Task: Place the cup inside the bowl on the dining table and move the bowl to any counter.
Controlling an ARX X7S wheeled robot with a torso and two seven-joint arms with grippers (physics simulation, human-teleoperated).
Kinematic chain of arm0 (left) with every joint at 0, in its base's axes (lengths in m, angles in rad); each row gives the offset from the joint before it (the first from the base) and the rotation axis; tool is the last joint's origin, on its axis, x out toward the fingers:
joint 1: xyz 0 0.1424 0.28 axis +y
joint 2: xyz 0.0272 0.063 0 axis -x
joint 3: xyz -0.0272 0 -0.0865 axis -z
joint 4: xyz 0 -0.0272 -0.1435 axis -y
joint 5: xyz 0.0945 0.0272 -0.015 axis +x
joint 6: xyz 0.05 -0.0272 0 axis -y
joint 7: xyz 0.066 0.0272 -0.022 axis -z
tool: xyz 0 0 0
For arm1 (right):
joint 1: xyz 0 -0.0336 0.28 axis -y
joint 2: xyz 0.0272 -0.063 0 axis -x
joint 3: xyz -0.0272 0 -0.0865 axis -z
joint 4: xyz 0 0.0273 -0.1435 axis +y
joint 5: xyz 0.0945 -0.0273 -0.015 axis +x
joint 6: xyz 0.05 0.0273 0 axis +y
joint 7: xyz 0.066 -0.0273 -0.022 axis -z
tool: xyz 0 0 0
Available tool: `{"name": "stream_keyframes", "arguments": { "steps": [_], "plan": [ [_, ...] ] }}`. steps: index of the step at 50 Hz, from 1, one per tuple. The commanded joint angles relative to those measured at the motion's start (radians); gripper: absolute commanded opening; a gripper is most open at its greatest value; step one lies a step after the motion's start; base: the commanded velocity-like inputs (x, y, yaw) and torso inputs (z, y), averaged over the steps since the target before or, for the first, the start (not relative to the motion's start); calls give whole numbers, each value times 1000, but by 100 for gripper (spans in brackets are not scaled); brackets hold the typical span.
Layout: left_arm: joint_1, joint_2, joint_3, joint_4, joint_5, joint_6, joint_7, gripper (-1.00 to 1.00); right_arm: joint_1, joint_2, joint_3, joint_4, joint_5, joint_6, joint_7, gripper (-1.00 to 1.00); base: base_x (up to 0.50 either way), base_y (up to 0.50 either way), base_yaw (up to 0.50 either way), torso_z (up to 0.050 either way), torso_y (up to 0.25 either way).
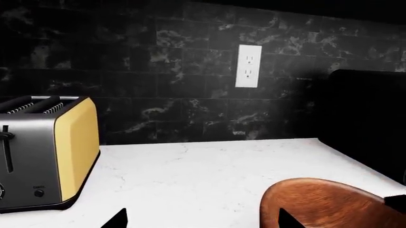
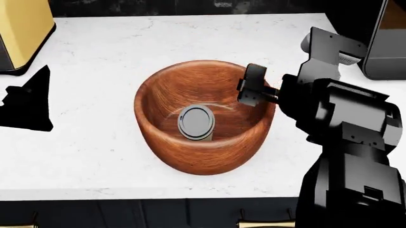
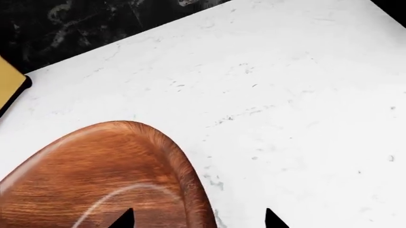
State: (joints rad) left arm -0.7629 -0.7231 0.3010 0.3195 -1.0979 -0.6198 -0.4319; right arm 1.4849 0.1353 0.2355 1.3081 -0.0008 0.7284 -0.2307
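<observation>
Cup (image 2: 196, 122) inside bowl (image 2: 204, 116); bowl on white marbled surface (image 2: 127, 61).
Right gripper (image 2: 257, 85) straddles the bowl's rim, jaws apart. Left gripper (image 2: 28, 102) released, well apart. Yellow toaster (image 1: 47, 149) beyond it; black tiled wall, outlet (image 1: 248, 66) behind.

- The head view looks steeply down on the counter (image 2: 95, 156), close, with the bowl (image 2: 190, 156) central.
- The left wrist view sits low near the countertop, facing the dark backsplash (image 1: 159, 71) and toaster (image 1: 47, 152).
- The right wrist view looks down, very close, over the bowl's rim.
- All three share bowl and counter.
</observation>
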Motion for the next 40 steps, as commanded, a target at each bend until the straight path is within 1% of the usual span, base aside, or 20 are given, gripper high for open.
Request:
{"name": "stream_keyframes", "arguments": {
  "steps": [1,3,4,5,6,7,8,9,10,11,12,13,15,22,26,32,33,37,38,40],
  "plan": [
    [1,-1,3,1,8,8,10,100,20,11,-24,0,-14,-79,6,100,0,0,0,0,0],
    [5,3,-4,1,5,10,-7,100,32,17,-30,0,-10,-125,-28,100,0,0,0,0,0],
    [-62,-34,86,-6,-145,-63,143,100,39,21,-40,0,-15,-159,-39,100,0,0,0,0,0],
    [-4,116,-64,144,-131,-213,293,100,50,28,-35,-1,-9,-175,-50,100,0,0,0,0,0],
    [-15,266,-214,89,19,-363,213,100,51,31,-41,-31,-12,-176,-60,100,0,0,0,0,0],
    [123,416,-144,239,169,-513,363,100,-3,26,-37,-181,-8,-84,-69,100,0,0,0,0,0],
    [273,566,6,389,319,-404,213,100,-67,19,-33,-331,-3,32,-77,100,0,0,0,0,0],
    [369,716,156,396,469,-254,63,100,-111,16,-31,-481,0,113,-83,100,0,0,0,0,0],
    [219,566,6,246,319,-296,213,100,-167,13,-37,-631,1,181,-95,100,0,0,0,0,0],
    [69,416,-144,96,169,-420,363,100,-207,15,-55,-755,-4,233,-108,100,0,0,0,0,0],
    [-81,285,-294,-54,195,-419,513,100,-252,16,-50,-859,3,284,-118,100,0,0,0,0,0],
    [-102,299,-345,-87,228,-417,554,100,-282,17,-43,-932,7,326,-122,100,0,0,0,0,0],
    [-114,316,-268,-47,278,-412,528,100,-329,25,-53,-1057,17,386,-147,100,0,0,0,0,0],
    [-124,339,-288,18,250,-447,462,100,-405,70,-67,-1473,44,632,-197,100,0,0,0,0,0],
    [-123,341,-296,40,238,-458,445,100,-416,101,-61,-1631,51,749,-208,100,0,0,0,0,0],
    [-124,325,-328,59,207,-481,432,100,-410,135,-42,-1723,99,842,-203,100,0,0,0,0,0],
    [-124,326,-330,60,206,-482,428,100,-412,156,-39,-1725,171,842,-156,100,0,0,0,0,0],
    [-144,327,-353,68,175,-515,402,100,-395,298,20,-1692,771,842,357,100,0,0,0,0,0],
    [-152,330,-361,72,163,-525,393,100,-384,312,22,-1687,913,841,412,100,0,0,0,0,0],
    [-176,337,-376,72,139,-552,371,100,-366,323,23,-1680,965,836,458,100,0,0,0,0,0]
  ]
}}
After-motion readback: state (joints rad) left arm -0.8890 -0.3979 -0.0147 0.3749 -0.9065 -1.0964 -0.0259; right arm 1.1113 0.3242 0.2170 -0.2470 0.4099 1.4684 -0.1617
